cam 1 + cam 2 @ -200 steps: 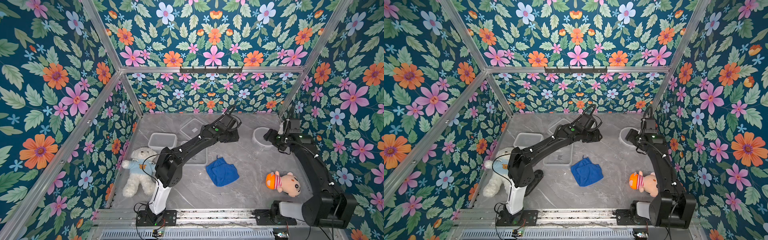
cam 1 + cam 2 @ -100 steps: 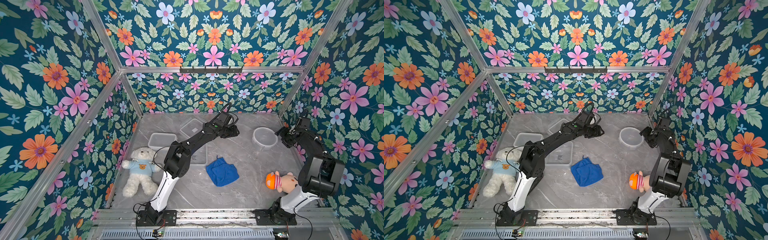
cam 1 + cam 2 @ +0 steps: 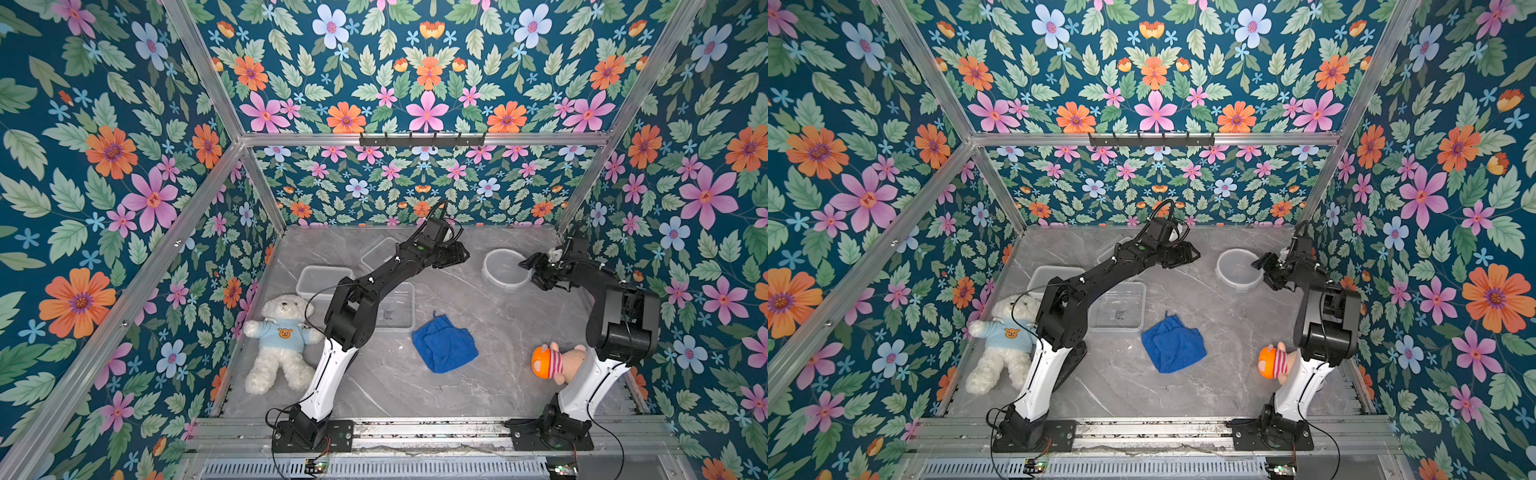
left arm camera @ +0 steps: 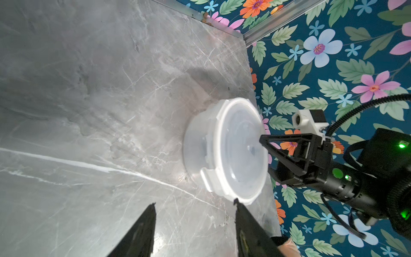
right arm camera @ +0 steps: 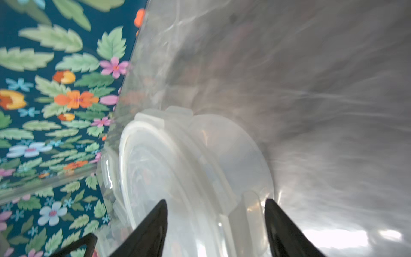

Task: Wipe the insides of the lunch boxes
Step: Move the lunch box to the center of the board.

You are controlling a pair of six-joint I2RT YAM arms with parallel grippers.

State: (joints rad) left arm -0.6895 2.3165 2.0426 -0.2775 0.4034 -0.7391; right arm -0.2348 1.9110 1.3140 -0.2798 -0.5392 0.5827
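In both top views the round lunch box (image 3: 504, 287) (image 3: 1237, 286) stands on the table (image 3: 457, 395) at the far right, between the two tools. The left tool (image 3: 462, 254) hangs a little apart from its left side, and the right tool (image 3: 528, 266) sits at its right rim. The square lunch box (image 3: 397, 307) lies partly under the left arm (image 3: 374, 282), just beside the blue cloth (image 3: 444, 343). The rectangular lunch box (image 3: 320, 280) lies further left.

The left wrist view shows the left tool (image 4: 193, 203) released. Its fingers are wide with bare table between them, and the round lunch box lies just beyond one fingertip. The right tool reaches over that box's mouth.

The right wrist view is blurred. It shows the right tool (image 5: 214, 201) spread, its fingers straddling the round lunch box's rim; I cannot tell whether they touch it.
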